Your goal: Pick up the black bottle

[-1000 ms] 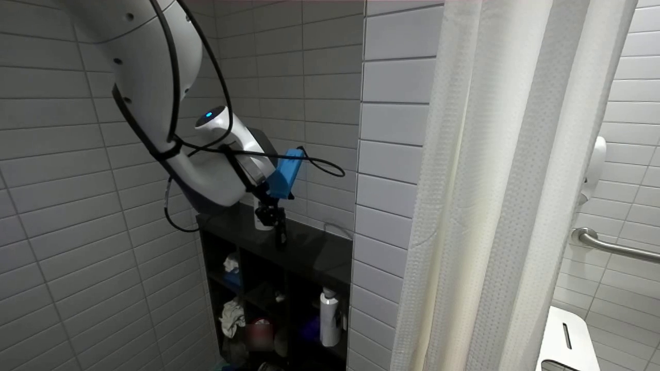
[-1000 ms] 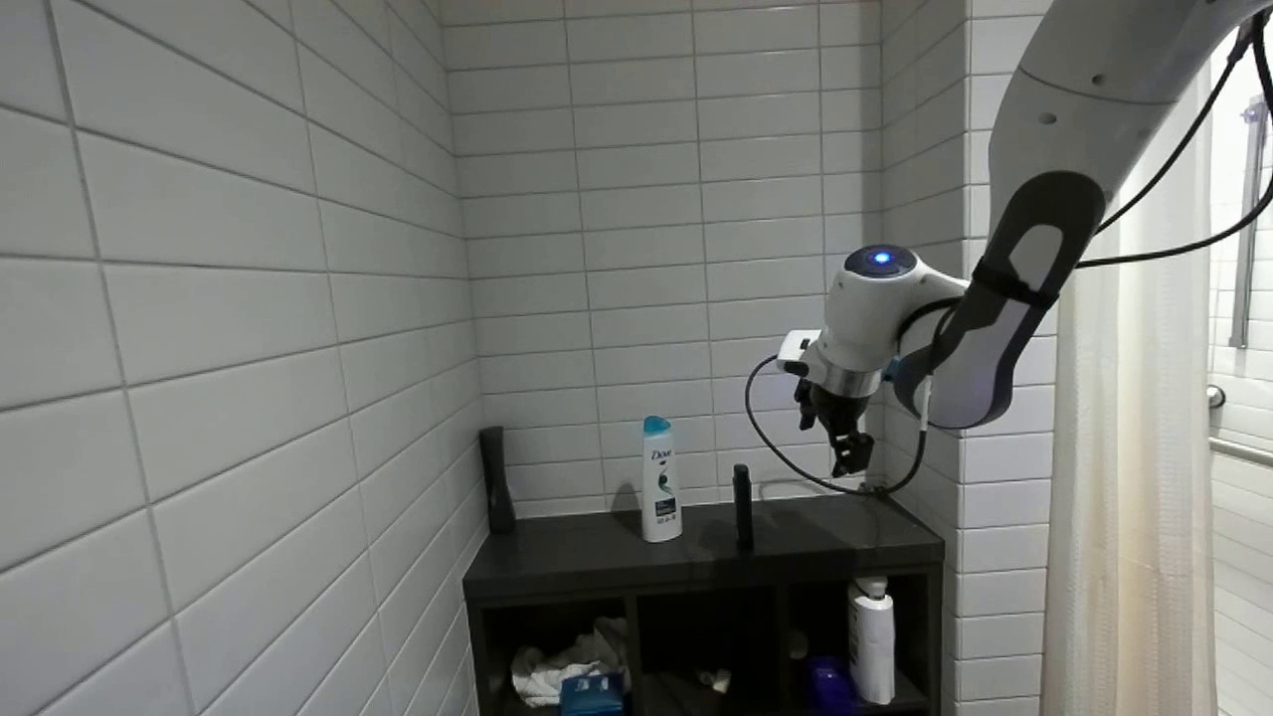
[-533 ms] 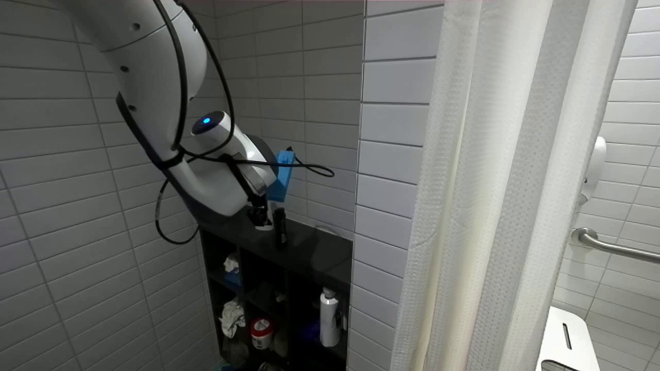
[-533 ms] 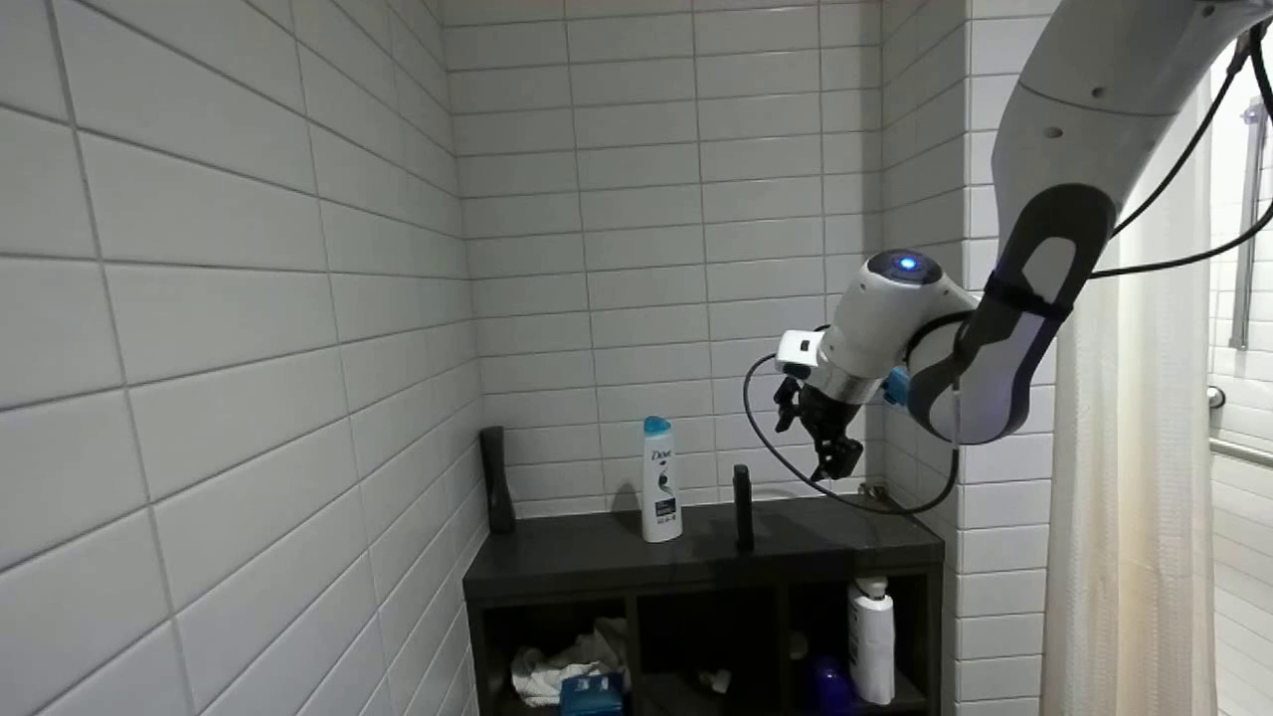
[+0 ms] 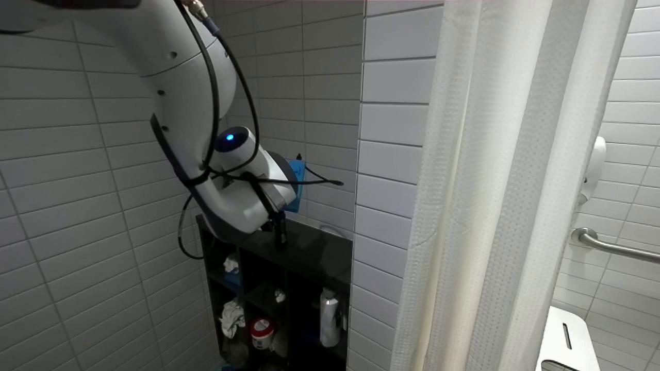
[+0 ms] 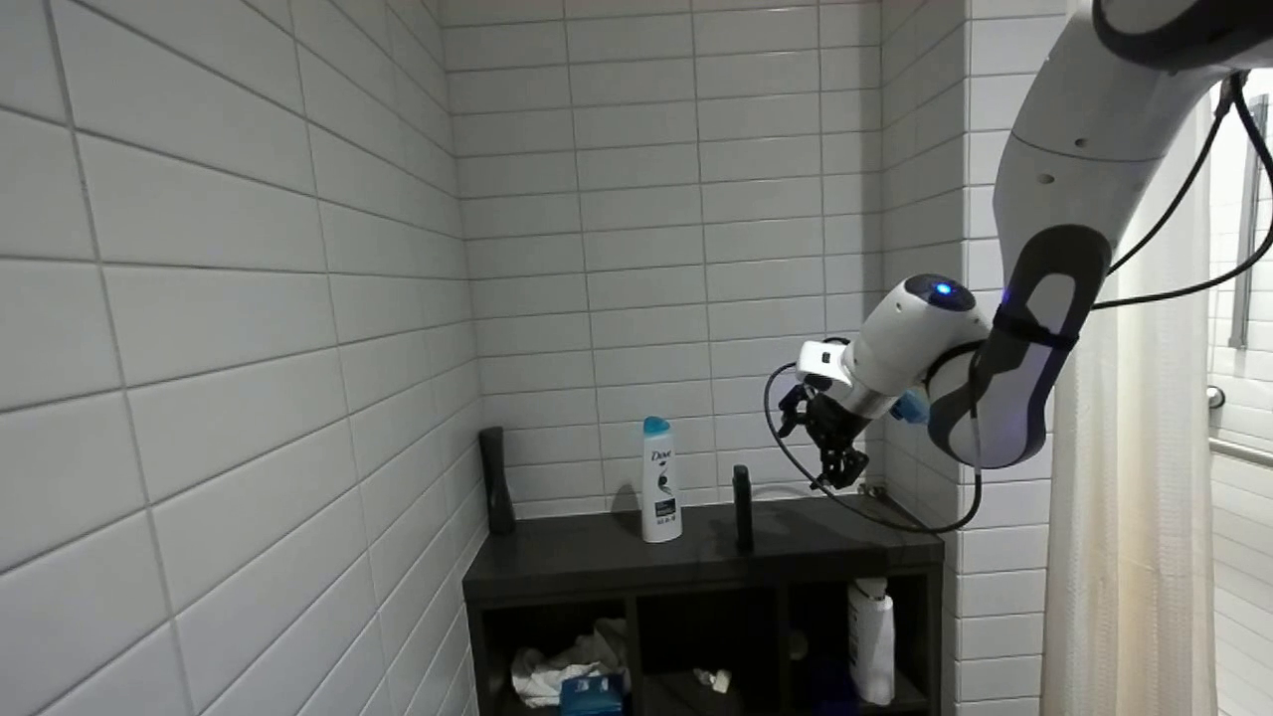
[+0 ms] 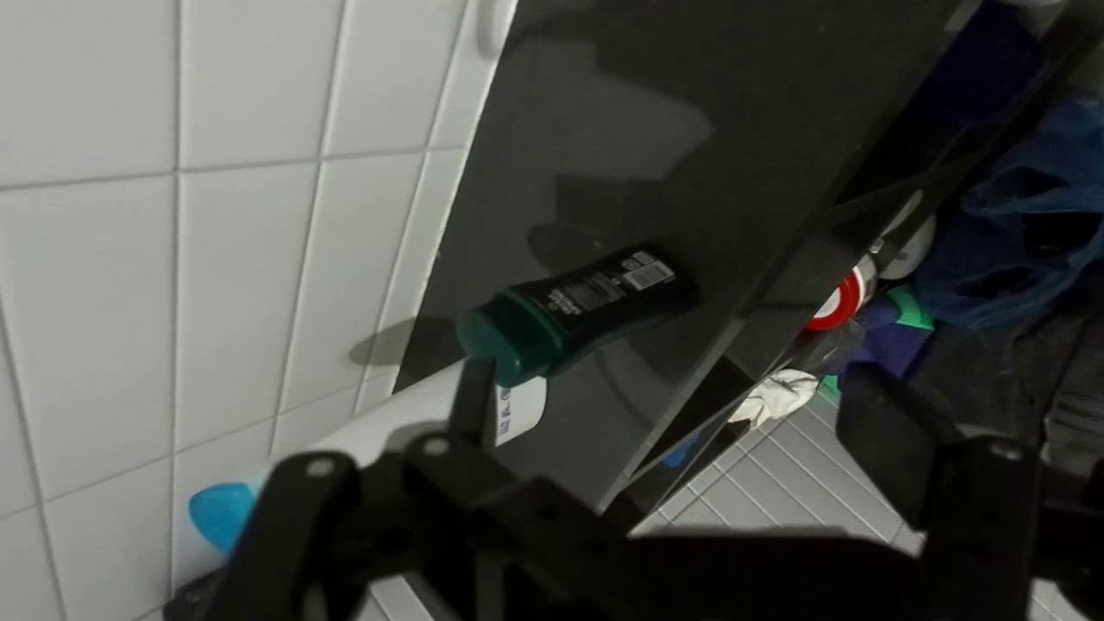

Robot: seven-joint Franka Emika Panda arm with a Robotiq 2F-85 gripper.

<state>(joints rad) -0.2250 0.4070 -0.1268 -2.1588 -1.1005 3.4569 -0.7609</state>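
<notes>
The black bottle stands upright on the dark table, its dark green cap and small pale print showing in the wrist view. The tool is near it and apart from it: in an exterior view a gap lies between the two. Its fingers are spread wide, and in the wrist view the bottle shows beyond them. A white bottle with a blue cap, lettered Dove, stands upright near the black one, whose cap hides a part of it in the wrist view. At the end of the table, beside the tiled wall, stands a dark, narrow-waisted container. Under the table's top, a crumpled white cloth and a blue packet share one compartment, and a tall white container stands in another. In an exterior view a red-lidded tub sits lower down. The arm slants down toward the table, with a black cable running along it. A pale curtain hangs in folds in an exterior view, and past its edge a round metal bar runs along the wall.
</notes>
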